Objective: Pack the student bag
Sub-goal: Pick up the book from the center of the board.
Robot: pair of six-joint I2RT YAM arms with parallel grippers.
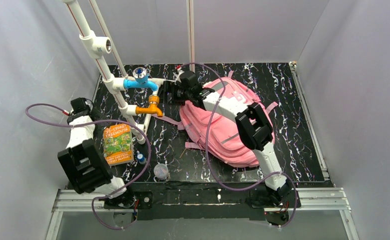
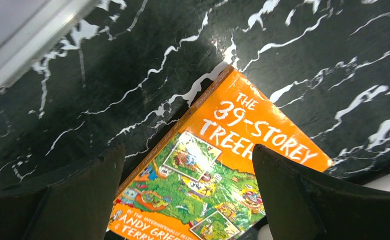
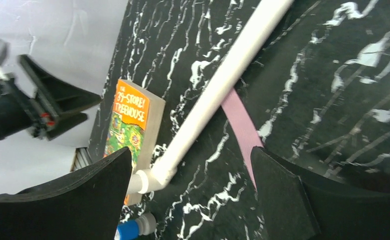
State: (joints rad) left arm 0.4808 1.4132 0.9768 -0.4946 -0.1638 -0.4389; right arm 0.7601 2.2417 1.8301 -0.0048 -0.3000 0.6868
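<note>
One student bag [image 1: 223,131], a pink backpack, lies flat on the right-centre part of the black, white-veined worktop [image 1: 293,110], with the right arm reaching across its upper surface. One pink strap [image 3: 240,120] of the bag runs out over the worktop and passes beneath a white pipe [image 3: 223,80]. The right gripper [image 1: 170,93] is positioned just past the far-left end of the bag, close to the pipe frame [image 1: 115,85]; its jaws are spread apart with nothing between them, above the pipe and the strap. The frame carries one blue fitting [image 1: 140,82] and one orange fitting [image 1: 150,107]. One book [image 1: 117,145], orange-covered and titled "The 39-Storey Treehouse", lies flat on the left part of the worktop, well apart from the bag. The left gripper [image 2: 187,150] is above the book's far end, jaws spread wide and holding nothing. Near the front edge, between the book and the bag, are one small blue-and-white object [image 1: 141,158] and one small clear round object [image 1: 160,171]; their type cannot be determined.
</note>
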